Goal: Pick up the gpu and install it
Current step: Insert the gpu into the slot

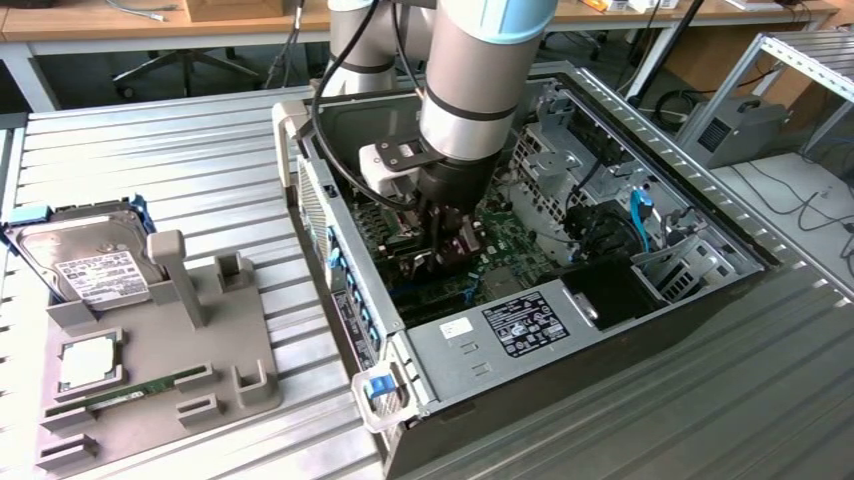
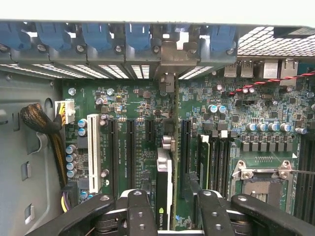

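Your gripper (image 2: pixel 170 209) sits deep inside the PC case (image 1: pixel 534 330), fingers (image 2: pixel 140 214) straddling the gpu (image 2: pixel 166 182) (edge-on, bracket at the rear slots), standing on the green motherboard (image 2: pixel 133 162).

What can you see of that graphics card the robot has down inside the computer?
The gpu stands on edge inside the open computer case, seen edge-on as a thin dark board with a black face. It runs along the green motherboard, between the gripper fingers. Its metal bracket meets the case's rear slots.
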Controlling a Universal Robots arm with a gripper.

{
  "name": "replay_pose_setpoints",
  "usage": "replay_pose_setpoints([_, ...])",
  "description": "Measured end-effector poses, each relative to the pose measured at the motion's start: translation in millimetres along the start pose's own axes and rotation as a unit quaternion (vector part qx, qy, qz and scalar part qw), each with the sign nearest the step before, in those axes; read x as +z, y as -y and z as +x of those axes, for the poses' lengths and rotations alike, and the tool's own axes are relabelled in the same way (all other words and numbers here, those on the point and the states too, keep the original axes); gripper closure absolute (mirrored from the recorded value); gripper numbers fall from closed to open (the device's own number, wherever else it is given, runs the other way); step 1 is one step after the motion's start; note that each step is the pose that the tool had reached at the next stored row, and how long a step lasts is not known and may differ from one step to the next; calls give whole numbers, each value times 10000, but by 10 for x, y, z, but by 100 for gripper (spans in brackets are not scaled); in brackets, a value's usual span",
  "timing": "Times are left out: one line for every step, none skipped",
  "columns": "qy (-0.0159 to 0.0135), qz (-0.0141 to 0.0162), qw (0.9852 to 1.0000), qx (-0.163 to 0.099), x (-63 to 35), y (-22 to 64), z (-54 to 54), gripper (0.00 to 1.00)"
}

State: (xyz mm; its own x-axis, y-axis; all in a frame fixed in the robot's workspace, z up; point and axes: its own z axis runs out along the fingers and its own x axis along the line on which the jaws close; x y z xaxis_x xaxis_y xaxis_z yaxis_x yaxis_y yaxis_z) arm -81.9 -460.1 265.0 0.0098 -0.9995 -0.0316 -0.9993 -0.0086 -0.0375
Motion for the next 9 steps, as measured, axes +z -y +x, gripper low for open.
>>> replay_pose_setpoints([0,0,10000,0,0,0,0,61])
replay_pose_setpoints([-1,0,10000,0,0,0,0,68])
replay_pose_setpoints([0,0,10000,0,0,0,0,73])
replay_pose_setpoints([0,0,10000,0,0,0,0,73])
replay_pose_setpoints([0,0,10000,0,0,0,0,73])
replay_pose_setpoints([0,0,10000,0,0,0,0,73])
replay_pose_setpoints([0,0,10000,0,0,0,0,73])
replay_pose_setpoints([0,0,10000,0,0,0,0,73])
replay_pose_setpoints([0,0,10000,0,0,0,0,73])
